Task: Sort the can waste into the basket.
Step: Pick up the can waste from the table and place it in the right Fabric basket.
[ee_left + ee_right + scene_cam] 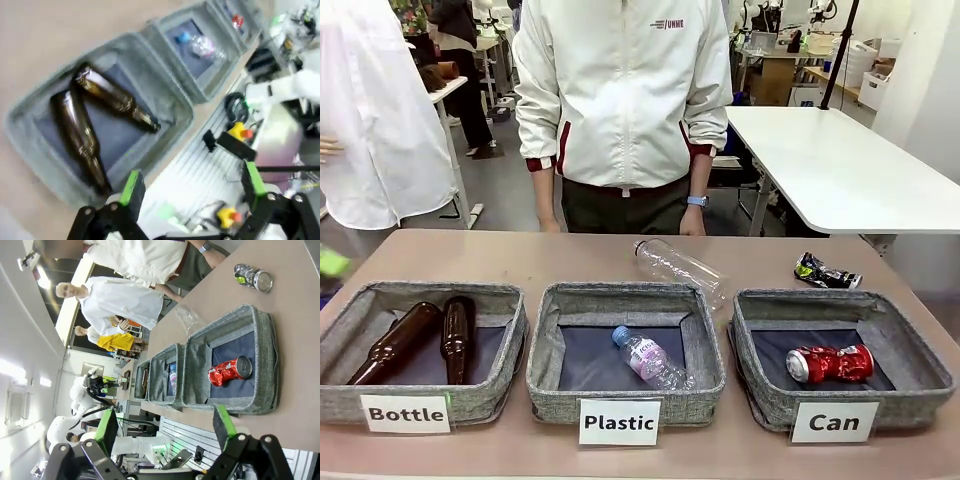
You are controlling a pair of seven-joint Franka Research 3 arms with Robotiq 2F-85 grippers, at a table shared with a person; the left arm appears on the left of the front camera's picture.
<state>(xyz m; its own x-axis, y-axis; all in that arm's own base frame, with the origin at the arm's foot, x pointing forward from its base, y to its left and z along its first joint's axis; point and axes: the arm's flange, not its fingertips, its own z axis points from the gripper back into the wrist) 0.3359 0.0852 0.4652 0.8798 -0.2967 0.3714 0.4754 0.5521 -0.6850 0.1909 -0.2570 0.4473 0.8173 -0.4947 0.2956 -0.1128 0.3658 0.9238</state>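
The crushed red can [830, 363] is showing silver ends against the dark navy lining of the speckled grey basket [840, 301], whose white card [834, 422] is bearing black print. At the basket's twelve o'clock, the black can [826, 272] is displaying green-yellow marks on the tan worktop [520, 260].

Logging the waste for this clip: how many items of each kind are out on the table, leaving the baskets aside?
Glass bottles: 2, left brown bottle, right brown bottle
Plastic bottles: 2, blue-capped bottle, loose clear bottle
Cans: 2, red can, black can
Total: 6
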